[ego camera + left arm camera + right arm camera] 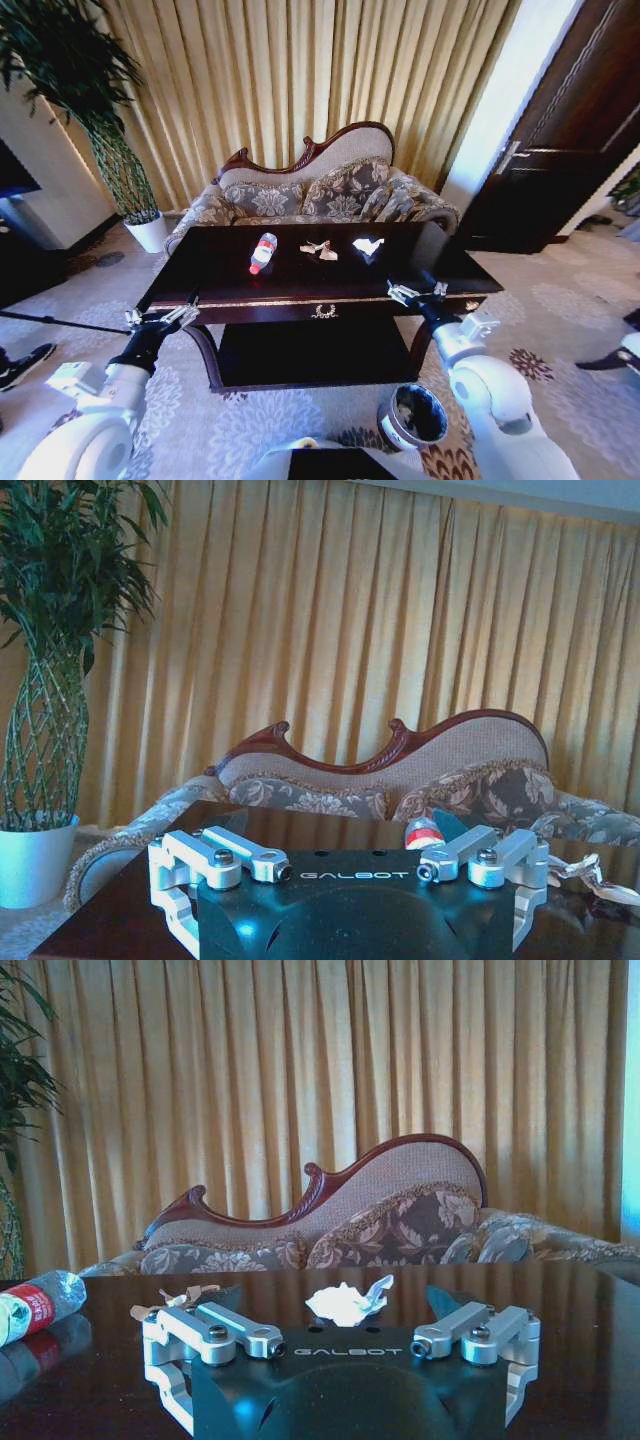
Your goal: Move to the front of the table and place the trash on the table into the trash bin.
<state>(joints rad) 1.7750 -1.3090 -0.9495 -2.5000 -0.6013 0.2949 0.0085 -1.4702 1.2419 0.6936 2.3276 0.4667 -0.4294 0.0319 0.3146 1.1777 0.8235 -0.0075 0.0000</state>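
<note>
Both grippers hover with fingers spread wide and empty at the near edge of the mahogany counter (240,290), left gripper (160,320) and right gripper (418,293) well above it, facing the plastic bottle (263,252), tan scraps (319,250) and paper wad (367,245) mid-counter, while the trash bin (413,417) stands on the floor by the right arm, within easy reach for dropping.

Bare table (220,270) front; bottle (263,252), scraps (320,250), paper (367,245) farther back.
</note>
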